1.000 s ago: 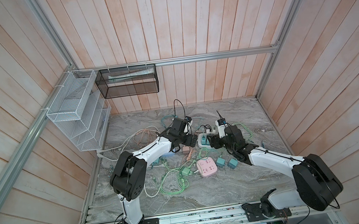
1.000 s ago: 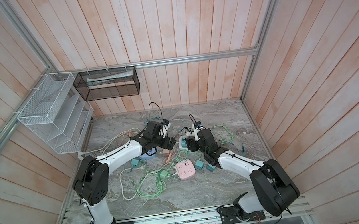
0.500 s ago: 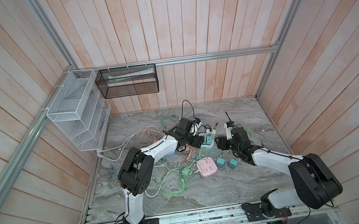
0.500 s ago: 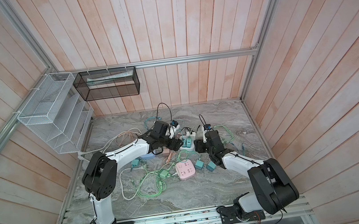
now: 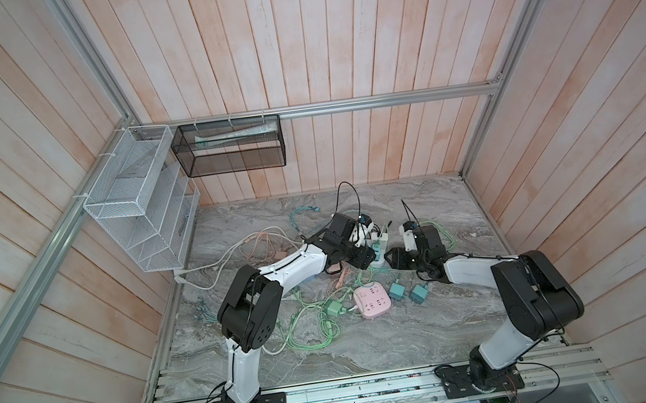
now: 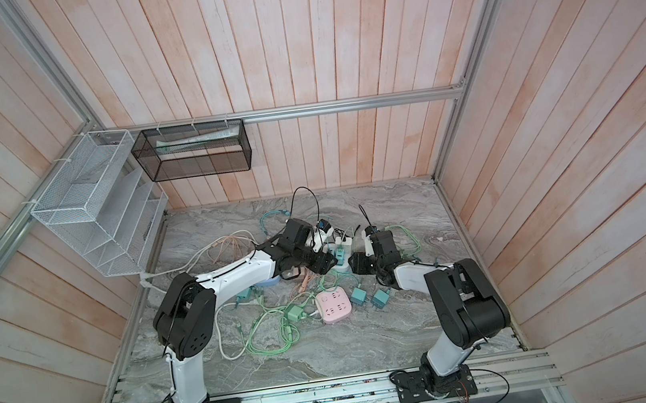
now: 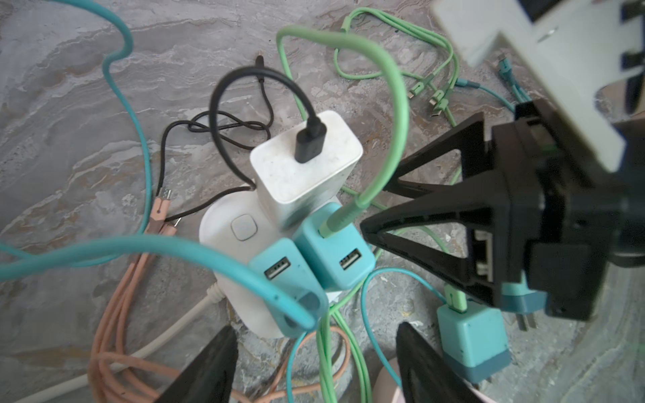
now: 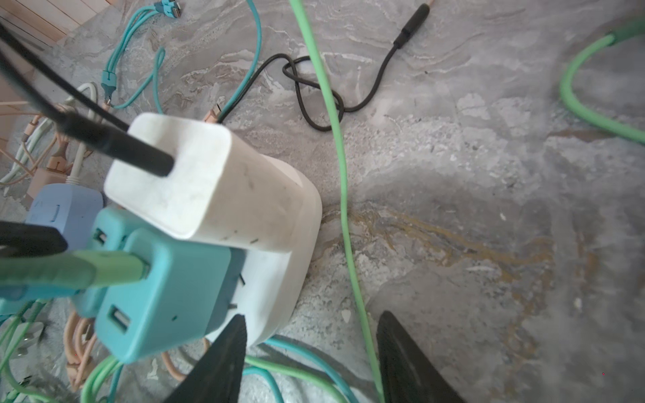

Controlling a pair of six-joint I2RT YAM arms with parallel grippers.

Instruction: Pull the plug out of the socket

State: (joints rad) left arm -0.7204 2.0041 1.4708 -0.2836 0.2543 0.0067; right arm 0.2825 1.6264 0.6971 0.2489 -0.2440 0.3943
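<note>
White wire rack (image 5: 124, 201) beside black mesh basket (image 5: 231, 164) on wall.

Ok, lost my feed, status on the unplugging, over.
Left end effector, right end effector open, empty. White charger, two teal chargers seated in socket. Green cable crosses right jaws.

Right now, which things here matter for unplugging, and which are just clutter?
Job: white socket strip; white charger and two teal chargers plugged into it; left gripper; right gripper.
Clutter: pink socket strip; loose teal chargers; peach cables; black mesh basket.
</note>
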